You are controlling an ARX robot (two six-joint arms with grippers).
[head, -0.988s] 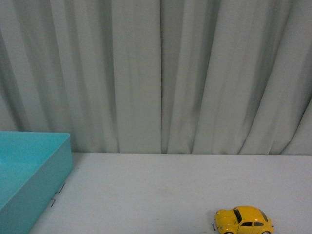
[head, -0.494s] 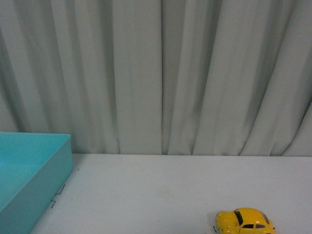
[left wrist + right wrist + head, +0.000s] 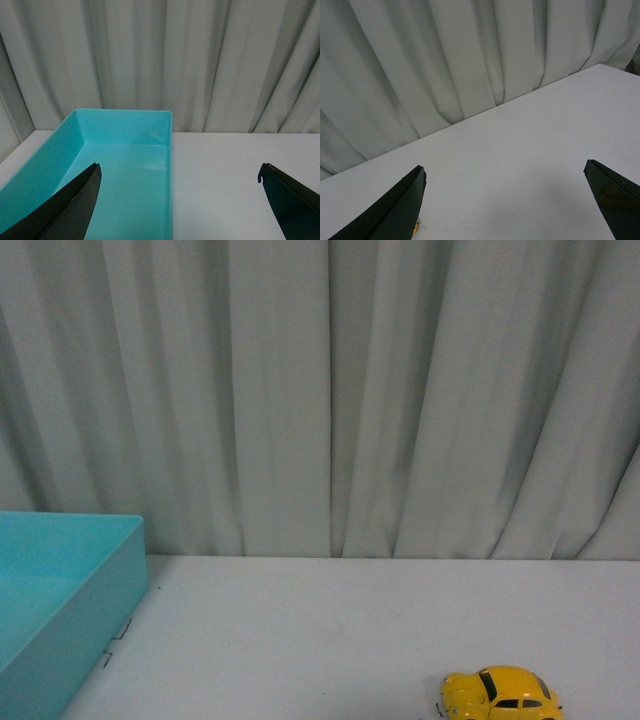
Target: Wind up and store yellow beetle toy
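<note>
Not much has moved since a second ago: the yellow beetle toy and the teal bin both sit a hair lower in the front view, so it looks like the camera shifted a tiny bit. Neither thing changed its spot on the table.

The toy is parked on the white table at the robot's right, close to the near edge, with its wheels cut off by the bottom of the front view. Its nose points toward the bin's side. It's well apart from the bin, which sits over on the robot's left with bare table between them. A couple of small dark marks show on the table just beside the bin's wall. A pale grey curtain hangs in folds behind everything.

The left wrist view looks down into the open top of the bin, showing plain teal walls and floor. The left tool is spread wide with nothing between its black fingers. One finger shows in front of the bin, the other in front of the white table next to it.

The right tool is also wide apart and holding nothing, over bare table with the curtain beyond. A tiny bit of yellow peeks out beside one finger, too little to say what it is.
</note>
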